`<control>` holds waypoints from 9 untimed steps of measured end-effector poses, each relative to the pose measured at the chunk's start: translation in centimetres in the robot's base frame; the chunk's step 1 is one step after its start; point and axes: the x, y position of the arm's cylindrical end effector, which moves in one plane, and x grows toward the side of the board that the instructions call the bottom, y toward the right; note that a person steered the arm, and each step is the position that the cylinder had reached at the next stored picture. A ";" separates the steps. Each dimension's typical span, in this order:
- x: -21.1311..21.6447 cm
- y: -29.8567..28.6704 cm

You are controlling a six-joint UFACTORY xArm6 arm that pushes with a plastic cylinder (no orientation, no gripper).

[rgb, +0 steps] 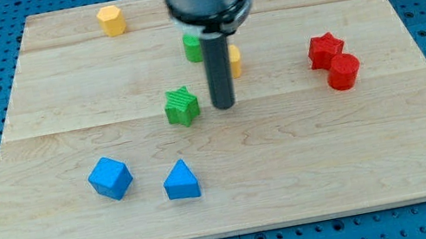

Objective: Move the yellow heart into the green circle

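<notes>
My tip rests on the tabletop; there is no gripper to open or close. Just behind it, half hidden, the yellow heart sits right of the green circle. It is likely a light, rigid, easy-sliding block, best pushed on its right flank.

Arm: enters from the view's top, grey cylindrical housing at centre.
Rod: dark, straight, upright.
My tip: set down on the board, near the centre.
</notes>
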 end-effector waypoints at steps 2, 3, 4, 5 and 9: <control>-6.8 4.7; -9.1 6.2; -9.5 5.4; -8.3 8.3; -9.4 3.1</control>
